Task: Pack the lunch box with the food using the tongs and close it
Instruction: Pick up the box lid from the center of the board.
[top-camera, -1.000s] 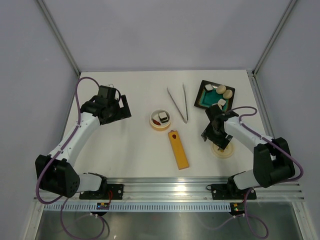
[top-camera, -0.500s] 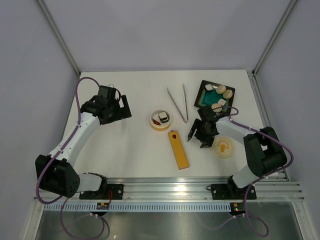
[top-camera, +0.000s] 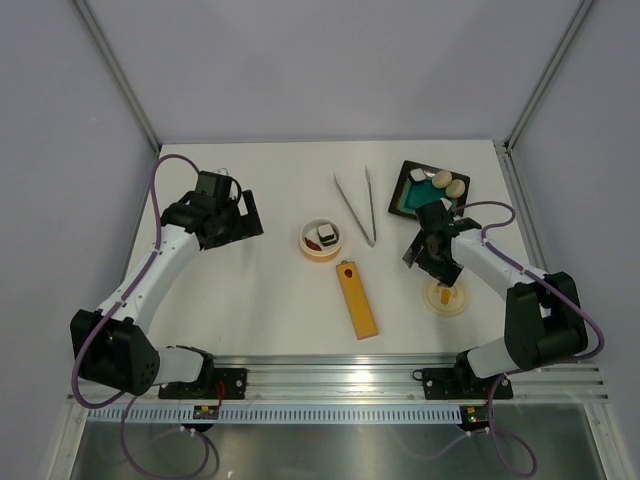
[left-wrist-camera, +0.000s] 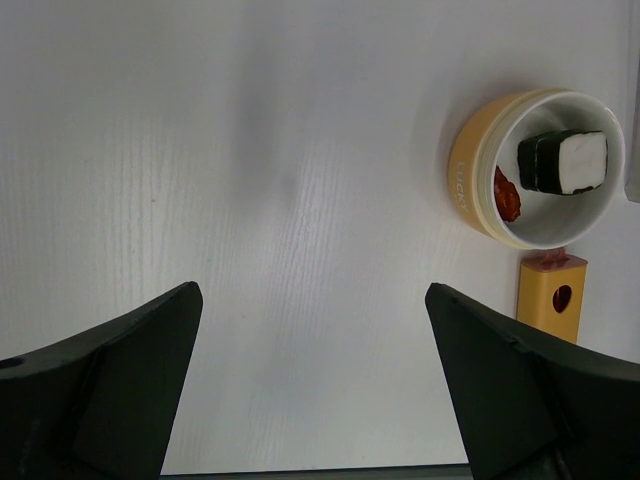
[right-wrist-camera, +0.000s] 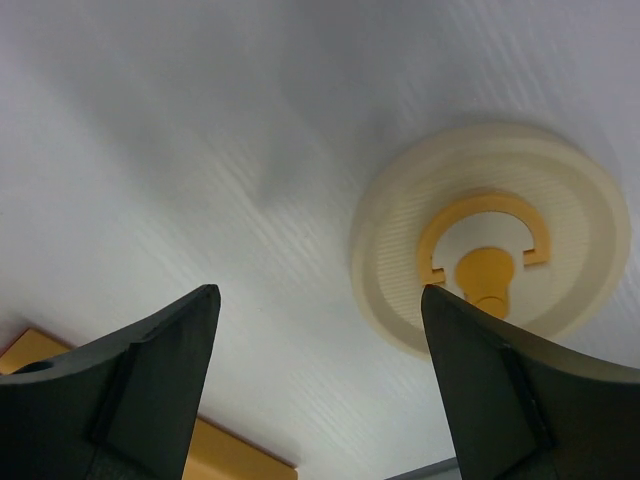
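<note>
The lunch box (top-camera: 322, 252) is a round cream-yellow bowl at mid-table; it also shows in the left wrist view (left-wrist-camera: 468, 172). In it lie a white-and-dark block of food (left-wrist-camera: 565, 160) and a reddish bit (left-wrist-camera: 507, 193). Its lid (top-camera: 447, 298) with the orange mark lies flat at the right (right-wrist-camera: 490, 250). The silver tongs (top-camera: 357, 205) lie untouched behind the bowl. More food, cream ovals (top-camera: 449, 183) and a white block (top-camera: 417, 175), sits on the black tray (top-camera: 405, 200). My right gripper (top-camera: 432, 258) (right-wrist-camera: 318, 295) hovers open just left of the lid. My left gripper (top-camera: 250, 215) (left-wrist-camera: 312, 290) hangs open and holds nothing, left of the bowl.
A long orange-yellow bar (top-camera: 357, 298) with a red dot lies in front of the bowl, between the two arms; its end shows at the lower left of the right wrist view (right-wrist-camera: 235, 455). Metal frame posts stand at the table's back corners.
My right gripper swung left toward the orange bar and has come back beside the lid, its jaws a little wider. The left arm has not moved.
</note>
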